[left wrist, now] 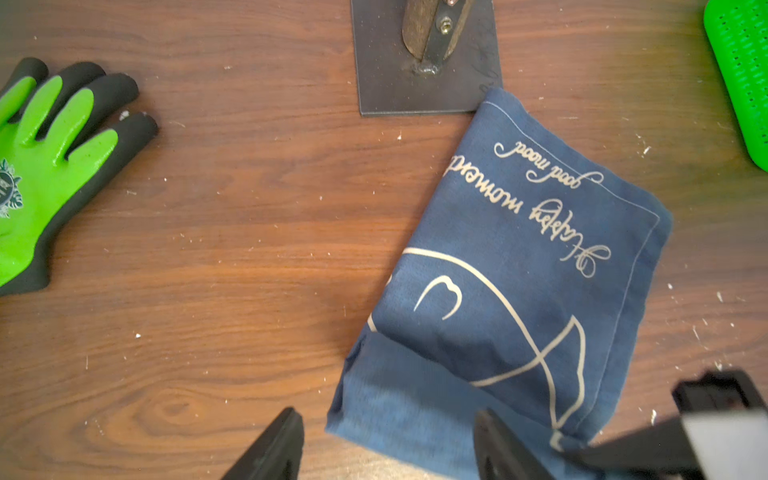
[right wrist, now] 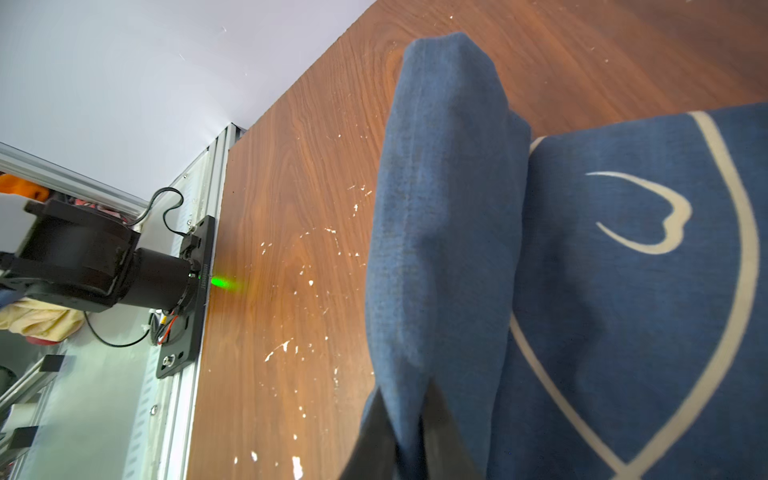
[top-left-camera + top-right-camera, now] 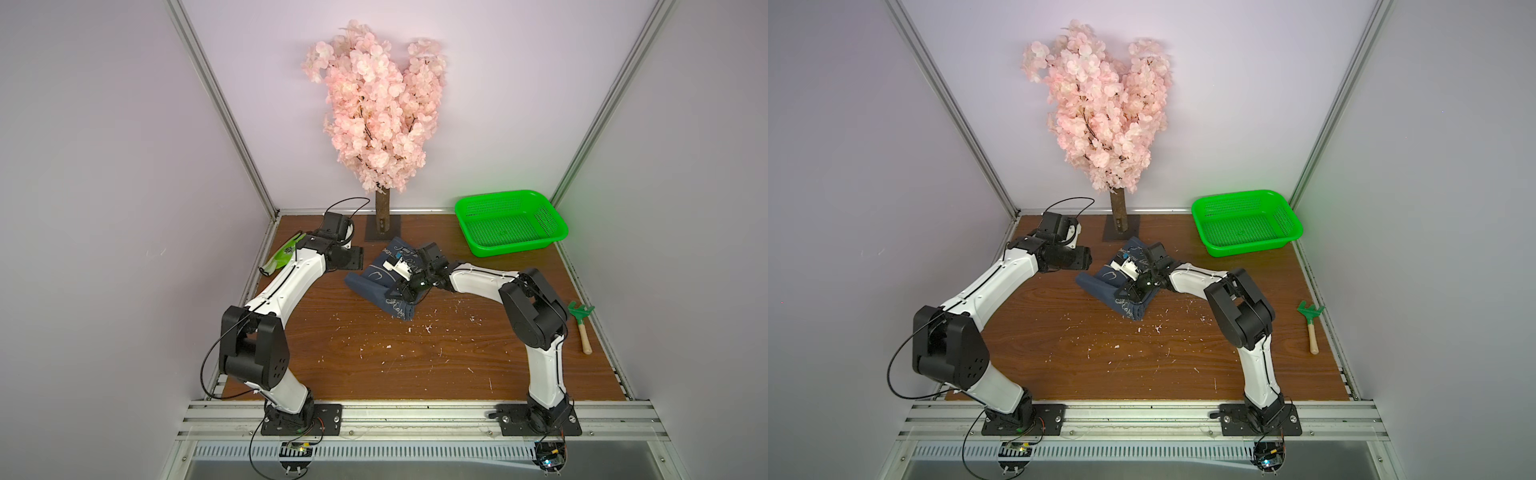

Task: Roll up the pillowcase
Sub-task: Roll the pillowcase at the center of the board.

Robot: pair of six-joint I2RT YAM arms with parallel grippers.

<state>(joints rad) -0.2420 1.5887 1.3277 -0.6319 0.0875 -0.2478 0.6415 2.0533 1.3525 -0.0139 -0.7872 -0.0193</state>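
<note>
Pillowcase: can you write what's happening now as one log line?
pillowcase: partly rolled | right gripper: shut, pinching the rolled fold | left gripper: open, near pillowcase edge, holding nothing

The dark navy-blue fabric pillowcase bears a white outline drawing of a fish, white cursive lettering and a thin pale stitched line along its edge. The lime-green rubber-coated work glove has black fingertips and black edging, plus a small dark-and-white emblem. The reddish-brown wooden tabletop shows darker grain and scattered white flecks. The bright green plastic basket is patterned with a grid of small holes. The artificial tree has pale pink blossoms, a brown trunk and a dark grey square base plate. The small hand rake has a green head and a pale wooden handle. Both robot arms are white with black joints.
</note>
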